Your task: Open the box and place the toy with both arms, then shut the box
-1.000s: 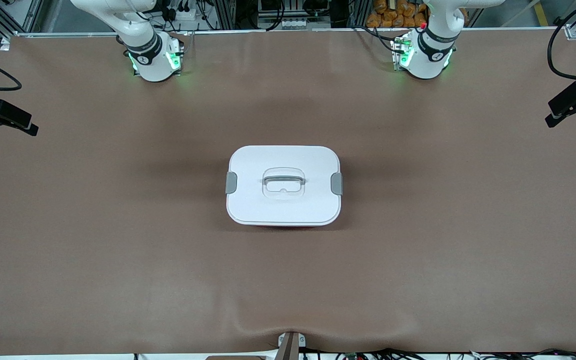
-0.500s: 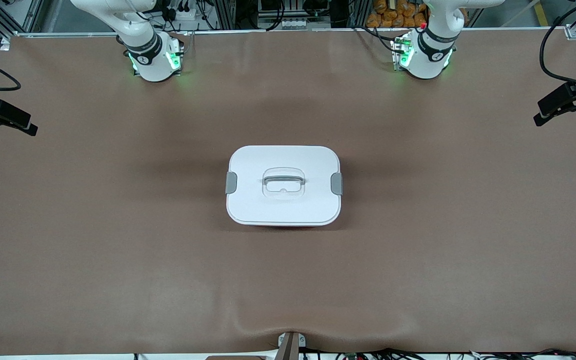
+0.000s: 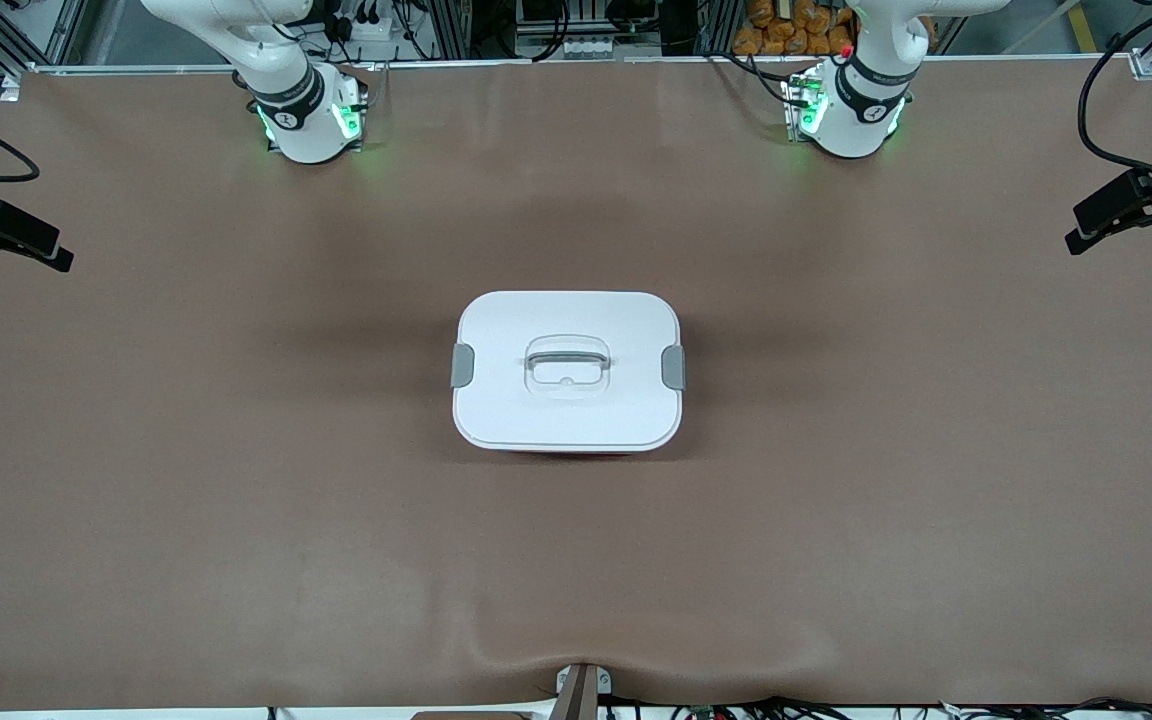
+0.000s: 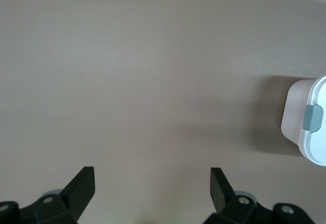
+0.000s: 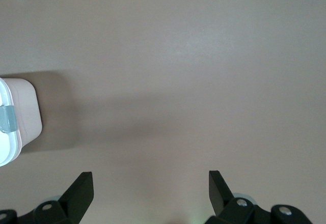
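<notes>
Box (image 3: 567, 371): 1, at the middle of the brown table (image 3: 236, 450), resting flat. White lid (image 3: 576, 410) in place on top; a thin strip of pink shows under the lid edge nearest the front camera. Grey handle (image 3: 567, 356) lying in its recess at the lid centre. 2 grey clips, 1 on each short side: clip (image 3: 462, 365) toward the right arm's end, clip (image 3: 673, 367) toward the left arm's end. Both lie flat against the lid edge.

Toy: not visible in any view.

Left gripper (image 4: 152, 183): over bare table toward the left arm's end, well apart from the box. Fingers (image 4: 81, 186) spread wide, nothing between them. Its wrist view shows 1 corner of the box with a grey clip at the frame edge.

Right gripper (image 5: 151, 183): over bare table toward the right arm's end, well apart from the box. Fingers (image 5: 80, 187) spread wide, nothing between them. Its wrist view shows the box's pale side wall and 1 clip at the frame edge.

Arm bases: 2, green-lit, along the table edge farthest from the front camera; right arm base (image 3: 306, 120), left arm base (image 3: 851, 115).
</notes>
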You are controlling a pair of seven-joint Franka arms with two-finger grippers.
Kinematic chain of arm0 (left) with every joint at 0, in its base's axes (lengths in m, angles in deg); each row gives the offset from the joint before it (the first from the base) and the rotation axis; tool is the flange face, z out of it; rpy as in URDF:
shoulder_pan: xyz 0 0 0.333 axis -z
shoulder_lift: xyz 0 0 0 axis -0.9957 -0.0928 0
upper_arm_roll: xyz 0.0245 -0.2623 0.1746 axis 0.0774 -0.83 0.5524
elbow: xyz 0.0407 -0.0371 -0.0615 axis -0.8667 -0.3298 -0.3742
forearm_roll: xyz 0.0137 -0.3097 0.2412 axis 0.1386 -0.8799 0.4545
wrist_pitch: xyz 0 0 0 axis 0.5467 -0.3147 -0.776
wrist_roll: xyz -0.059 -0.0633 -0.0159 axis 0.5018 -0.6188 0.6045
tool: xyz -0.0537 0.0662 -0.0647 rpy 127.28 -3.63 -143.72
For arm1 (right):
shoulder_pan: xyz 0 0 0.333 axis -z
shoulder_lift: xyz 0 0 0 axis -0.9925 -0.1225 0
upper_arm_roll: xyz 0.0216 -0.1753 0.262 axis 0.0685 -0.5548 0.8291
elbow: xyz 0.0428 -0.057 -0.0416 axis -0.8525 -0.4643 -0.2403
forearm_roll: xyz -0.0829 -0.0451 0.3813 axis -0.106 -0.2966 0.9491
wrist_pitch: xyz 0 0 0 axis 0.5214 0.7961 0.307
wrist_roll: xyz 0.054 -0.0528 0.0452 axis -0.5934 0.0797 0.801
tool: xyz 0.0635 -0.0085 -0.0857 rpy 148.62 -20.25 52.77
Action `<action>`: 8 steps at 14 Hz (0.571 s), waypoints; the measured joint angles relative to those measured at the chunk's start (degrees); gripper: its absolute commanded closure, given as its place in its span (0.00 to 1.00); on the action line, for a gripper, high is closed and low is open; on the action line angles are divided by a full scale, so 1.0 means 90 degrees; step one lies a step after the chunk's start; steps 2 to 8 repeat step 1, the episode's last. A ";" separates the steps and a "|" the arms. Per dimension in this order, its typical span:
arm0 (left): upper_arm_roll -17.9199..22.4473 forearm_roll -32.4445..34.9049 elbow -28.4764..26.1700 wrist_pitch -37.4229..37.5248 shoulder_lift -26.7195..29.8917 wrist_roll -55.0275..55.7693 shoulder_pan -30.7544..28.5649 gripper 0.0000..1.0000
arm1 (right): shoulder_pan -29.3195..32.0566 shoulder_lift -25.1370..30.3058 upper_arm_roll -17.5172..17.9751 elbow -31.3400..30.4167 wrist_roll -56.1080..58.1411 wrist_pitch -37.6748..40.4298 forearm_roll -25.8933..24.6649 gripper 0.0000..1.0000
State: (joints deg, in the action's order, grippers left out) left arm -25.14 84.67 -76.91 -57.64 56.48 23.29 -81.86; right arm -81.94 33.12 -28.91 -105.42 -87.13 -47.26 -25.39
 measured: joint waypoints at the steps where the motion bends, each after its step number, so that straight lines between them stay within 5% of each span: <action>1: 0.0002 0.0000 0.0000 0.0000 -0.0016 0.0000 -0.0005 0.00 | 0.0000 0.0000 0.0000 0.0000 0.0000 0.0006 0.0000 0.00; 8: 0.0002 0.0000 0.0000 0.0000 -0.0016 0.0000 -0.0005 0.00 | 0.0000 0.0000 0.0000 0.0000 0.0000 0.0006 0.0000 0.00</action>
